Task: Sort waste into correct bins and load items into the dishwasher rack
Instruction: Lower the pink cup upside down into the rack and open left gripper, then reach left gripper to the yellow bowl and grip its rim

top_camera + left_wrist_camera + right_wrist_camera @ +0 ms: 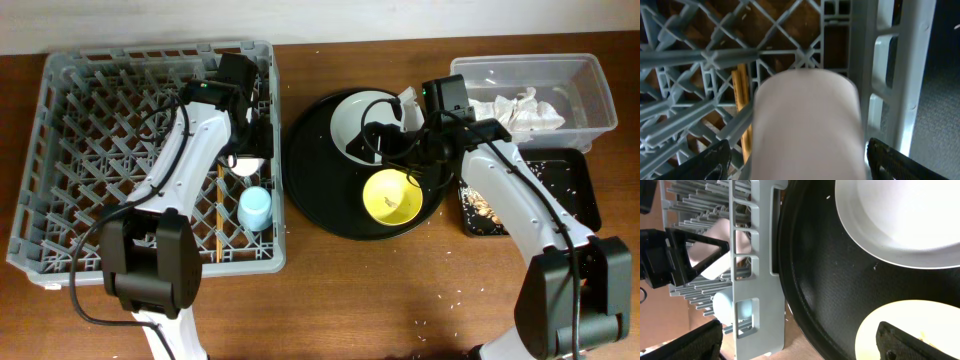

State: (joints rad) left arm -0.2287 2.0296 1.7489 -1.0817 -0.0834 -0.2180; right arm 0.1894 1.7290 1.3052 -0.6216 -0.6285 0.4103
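Note:
The pink cup [807,125] lies in the grey dishwasher rack [60,150] by its right wall. My left gripper [800,162] is open, a finger on each side of the cup with small gaps; overhead it is at the rack's right side [248,150]. The light-blue cup [255,207] stands in the rack just in front. My right gripper [800,345] is open and empty above the round black tray [320,190], between the plate [350,125] and the yellow bowl [393,196]. Napkins [520,110] lie in the clear tub [595,90]. Food scraps [485,205] lie in the shallow black tray [575,190].
A thin orange-brown stick [218,215] lies on the rack floor left of the blue cup. The rack wall [752,280] stands close beside the round tray's left rim [805,280]. Rice-like grains are scattered on the wooden table in front.

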